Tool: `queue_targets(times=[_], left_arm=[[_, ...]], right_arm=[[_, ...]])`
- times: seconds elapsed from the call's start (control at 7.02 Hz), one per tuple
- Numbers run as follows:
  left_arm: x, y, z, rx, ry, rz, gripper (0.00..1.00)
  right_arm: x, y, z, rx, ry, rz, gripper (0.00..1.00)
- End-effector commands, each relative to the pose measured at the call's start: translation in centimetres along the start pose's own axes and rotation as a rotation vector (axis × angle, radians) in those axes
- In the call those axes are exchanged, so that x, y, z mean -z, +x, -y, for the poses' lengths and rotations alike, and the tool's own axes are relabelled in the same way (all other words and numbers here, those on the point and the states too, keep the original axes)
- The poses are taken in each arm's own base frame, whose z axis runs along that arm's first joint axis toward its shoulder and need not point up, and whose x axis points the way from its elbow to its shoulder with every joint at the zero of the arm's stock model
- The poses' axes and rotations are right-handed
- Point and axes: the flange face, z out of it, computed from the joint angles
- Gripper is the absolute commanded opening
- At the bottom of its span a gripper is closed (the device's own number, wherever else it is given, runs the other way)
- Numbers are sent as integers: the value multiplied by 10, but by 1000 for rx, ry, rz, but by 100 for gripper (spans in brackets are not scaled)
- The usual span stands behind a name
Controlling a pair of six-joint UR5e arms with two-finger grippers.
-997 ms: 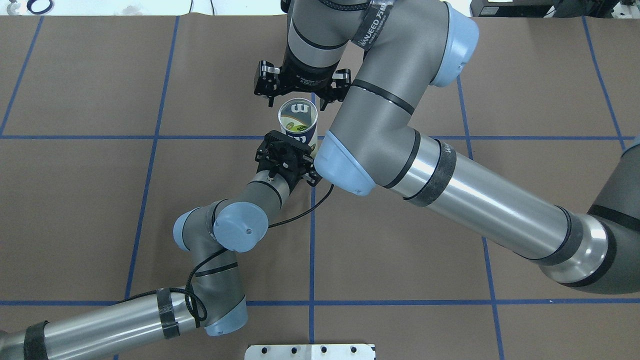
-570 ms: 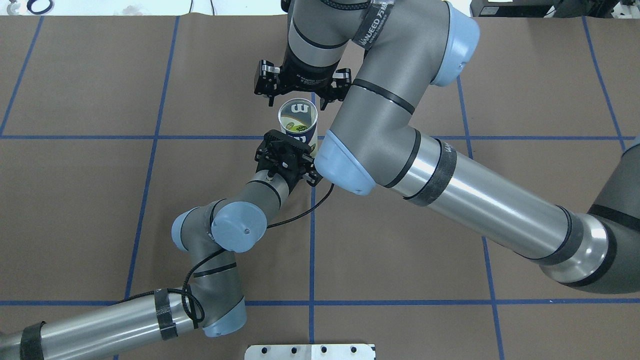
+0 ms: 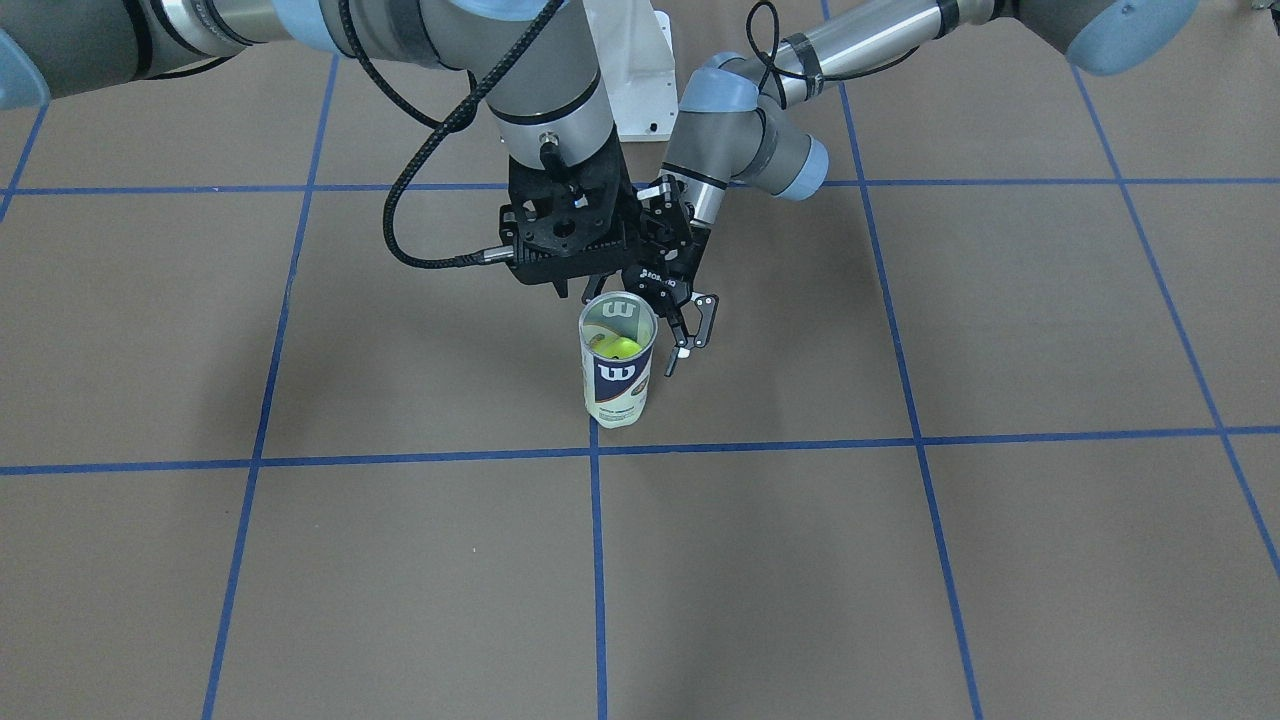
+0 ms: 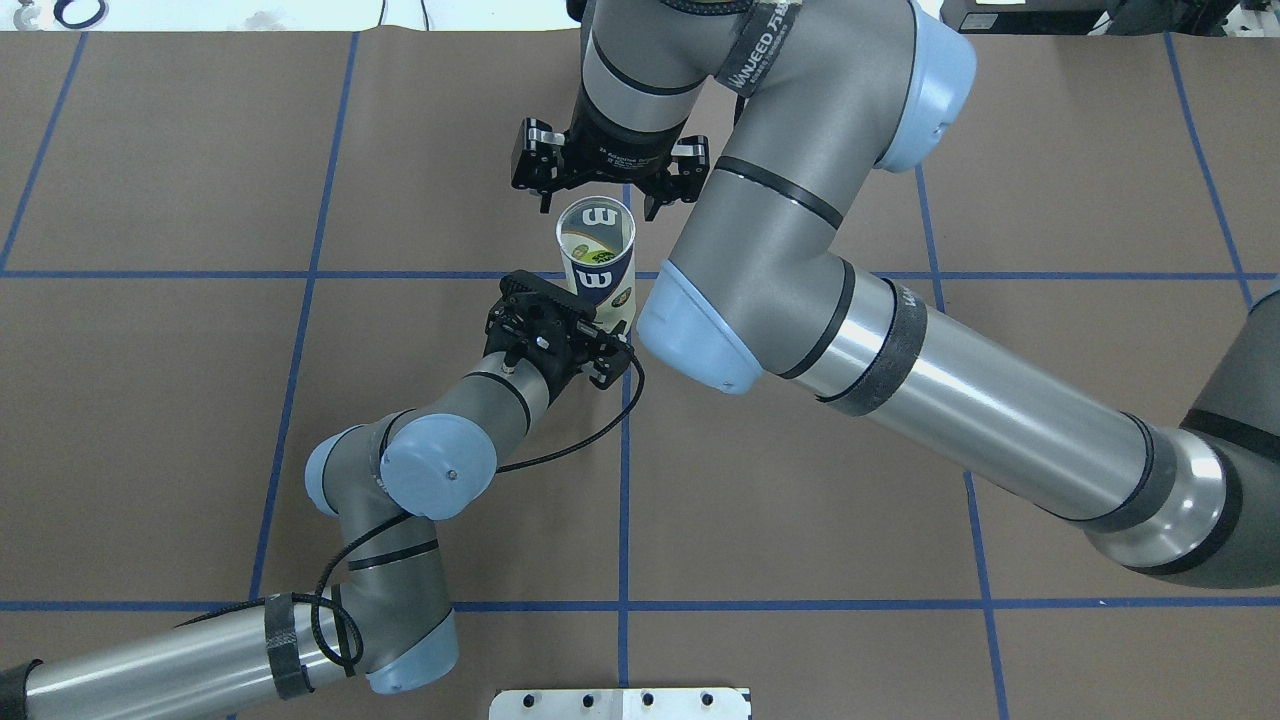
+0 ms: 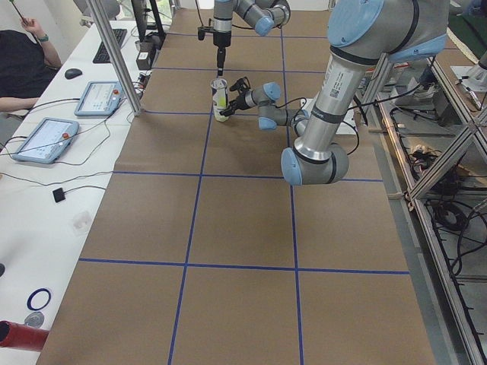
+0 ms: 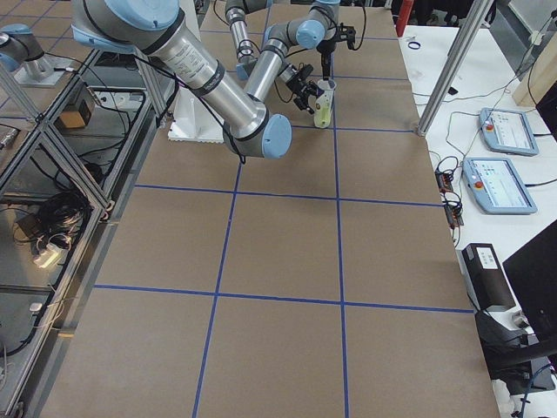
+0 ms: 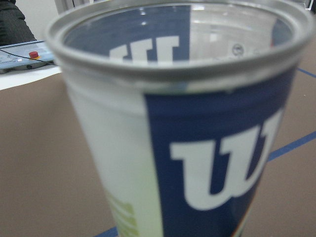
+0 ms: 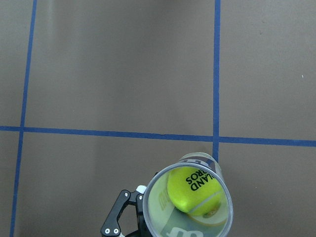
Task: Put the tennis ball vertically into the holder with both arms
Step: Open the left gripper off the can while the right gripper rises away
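Pulled back from holder (image 3: 617, 382) — left fingers (image 3: 700, 318) spread, just beside; right fingers (image 4: 541, 182) spread above; tennis ball (image 8: 194, 190) inside.

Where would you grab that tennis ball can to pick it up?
Probably around the can, on its labelled wall at mid-height, coming in level from the side. It stands upright with straight round walls, easy to pinch across. The top is an open mouth with the tennis ball inside, so there is only a thin edge there.
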Motion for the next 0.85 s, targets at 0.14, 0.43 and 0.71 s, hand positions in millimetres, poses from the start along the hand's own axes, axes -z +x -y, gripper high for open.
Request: queue_targets(times=[0.14,0.43,0.71], left_arm=[[23,13,-24,-12,-59,-60,99],[89,3,6,-45,-250,-128,99],[84,-46,47,-30,-236,-52,99]], right_arm=[[61,41,48,-74,-39,49,99],[99,119,81,-71,-31,66,99],[98,228,91,-22,-18,12,99]])
